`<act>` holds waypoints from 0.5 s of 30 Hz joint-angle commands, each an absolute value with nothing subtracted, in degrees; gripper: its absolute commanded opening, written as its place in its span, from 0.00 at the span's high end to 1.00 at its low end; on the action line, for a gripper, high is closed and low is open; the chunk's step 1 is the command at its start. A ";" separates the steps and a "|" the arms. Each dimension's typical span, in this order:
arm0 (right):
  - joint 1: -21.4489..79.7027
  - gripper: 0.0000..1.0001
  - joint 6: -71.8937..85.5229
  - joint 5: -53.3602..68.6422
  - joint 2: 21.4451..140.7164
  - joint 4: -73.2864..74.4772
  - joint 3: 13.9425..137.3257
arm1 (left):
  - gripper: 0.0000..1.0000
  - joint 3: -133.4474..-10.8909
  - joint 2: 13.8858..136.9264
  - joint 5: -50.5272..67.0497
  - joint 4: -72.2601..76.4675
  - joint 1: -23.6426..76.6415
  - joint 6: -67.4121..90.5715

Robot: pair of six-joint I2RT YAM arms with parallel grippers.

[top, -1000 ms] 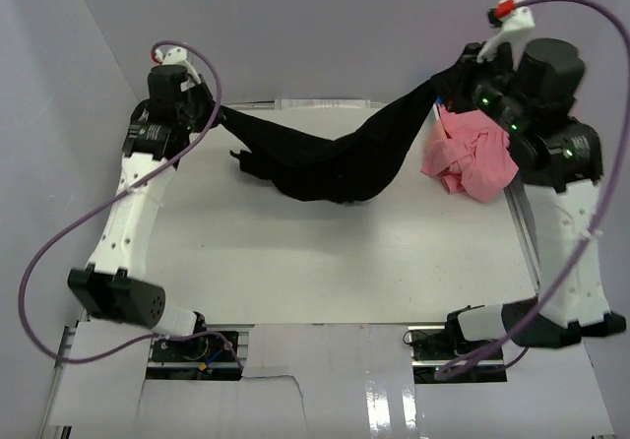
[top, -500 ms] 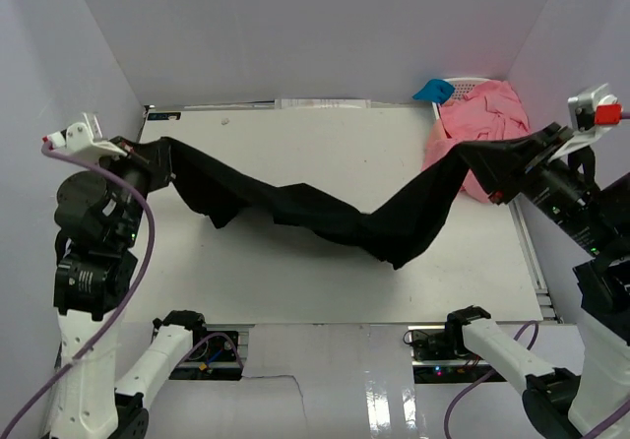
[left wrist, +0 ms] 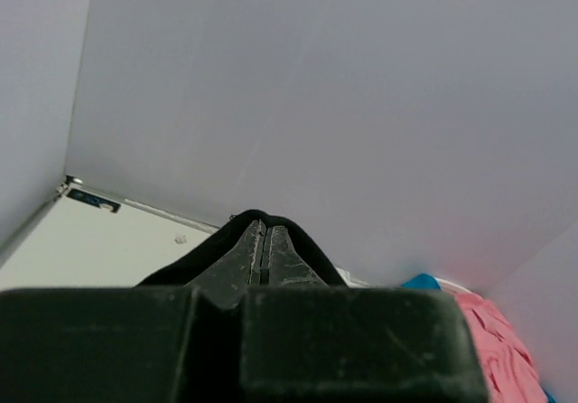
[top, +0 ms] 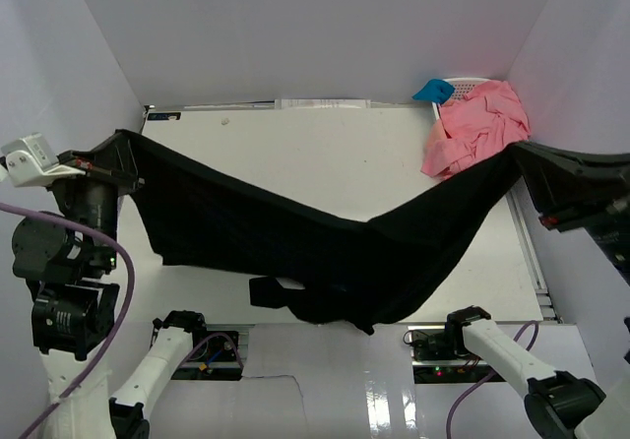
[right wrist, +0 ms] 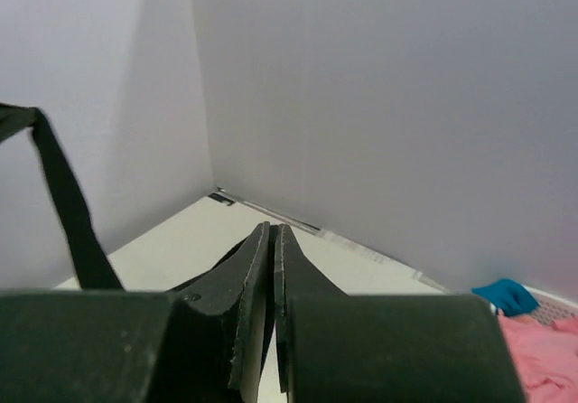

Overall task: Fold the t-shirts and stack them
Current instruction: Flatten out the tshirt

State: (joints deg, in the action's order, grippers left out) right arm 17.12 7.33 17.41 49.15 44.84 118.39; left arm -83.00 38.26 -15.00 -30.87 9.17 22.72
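You see from above a black t-shirt [top: 295,252] held in the air between both arms, spanning the white surface [top: 325,154]. Your left end effector [top: 120,152], at 9 o'clock, is clamped on one edge of the shirt. Your right end effector [top: 522,161], at 3 o'clock, is clamped on the opposite edge. Each wrist view shows its fingers pressed tight together, and on the left dark cloth wraps the tips. The shirt sags in a deep belly toward 6 o'clock, and its lowest fold hangs past the near edge of the surface. A crumpled heap of salmon-pink t-shirts [top: 477,134] sits at 2 o'clock, in a white basket [top: 471,84].

The step in hand looks like spreading the black shirt ahead of its first fold. Next you would probably carry it back toward the middle of the surface and lower it, keeping tension so it lands flat rather than draped over the near edge.

Compared with half a second ago, the shirt has opened from a twisted band into a broad sheet, and both arms have drawn farther apart
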 commanded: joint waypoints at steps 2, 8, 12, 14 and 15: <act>17.31 0.92 4.40 1.53 56.85 40.26 113.56 | 1.00 -83.42 42.01 -21.18 -24.27 9.05 17.58; 17.31 0.92 0.26 -4.21 69.92 37.88 118.47 | 1.00 -81.74 49.21 -23.64 -20.83 9.05 15.64; 17.31 0.92 0.44 -5.44 76.37 35.43 117.52 | 1.00 -79.19 53.43 -24.70 -17.06 9.05 14.94; 17.32 0.92 0.27 -7.63 79.61 34.02 116.37 | 1.00 -79.28 57.10 -25.13 -15.65 8.97 14.42; 17.31 0.92 0.35 -8.43 80.85 32.27 116.28 | 1.00 -80.15 58.61 -25.31 -15.21 8.96 13.98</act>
